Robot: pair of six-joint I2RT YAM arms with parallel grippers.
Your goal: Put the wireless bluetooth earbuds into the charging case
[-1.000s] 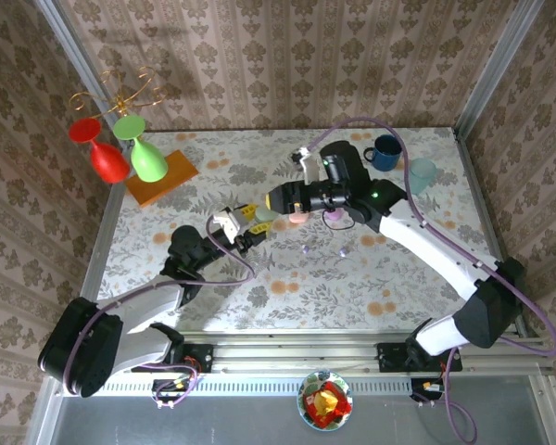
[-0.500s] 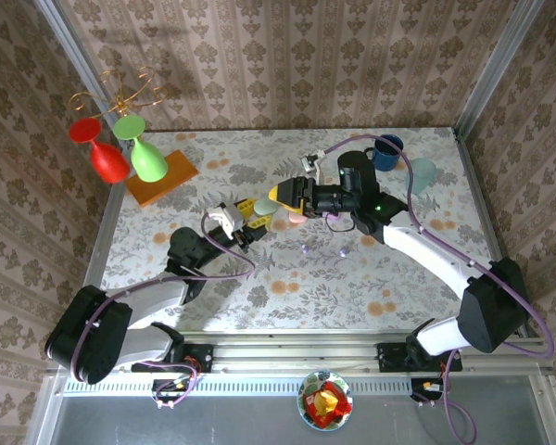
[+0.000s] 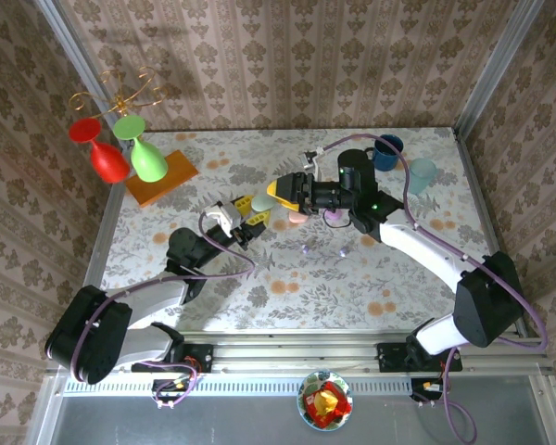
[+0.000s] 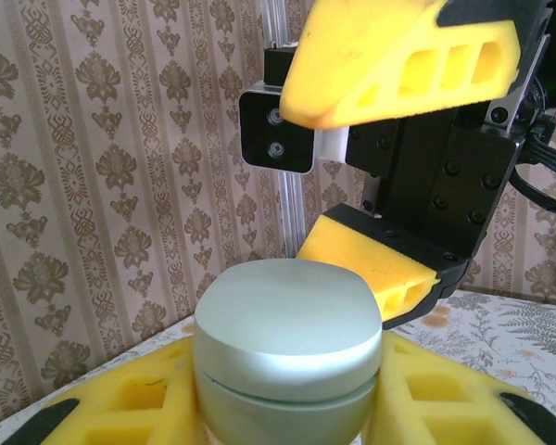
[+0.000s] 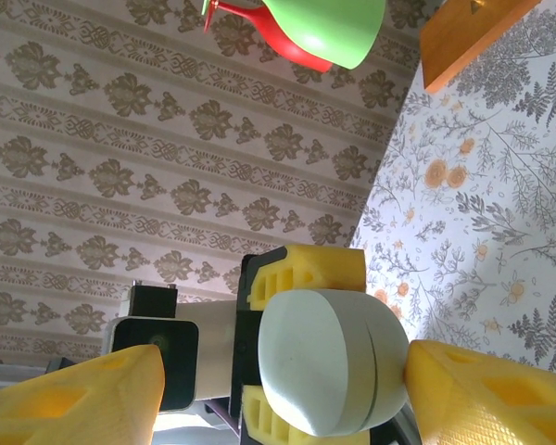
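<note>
Pinching case (image 4: pixel 287 343) at 6 o'clock with left fingers (image 4: pixel 120 408); straddling it with spread right fingers (image 4: pixel 398 56); may twist loose if squeezed off-centre.

Mid-table, the charging case (image 3: pixel 262 203) is held in the left gripper (image 3: pixel 252 214), and the right gripper (image 3: pixel 278 193) faces it from the right, its fingers apart, one on each side of the case. Just right of them two more cases (image 3: pixel 296 219) lie on the table (image 3: pixel 259 278), with earbuds (image 3: pixel 343 252) nearer the arms. A mug (image 3: pixel 385 153) and a cup (image 3: pixel 422 174) stand far right — a board (image 3: pixel 162 176) far left.
</note>
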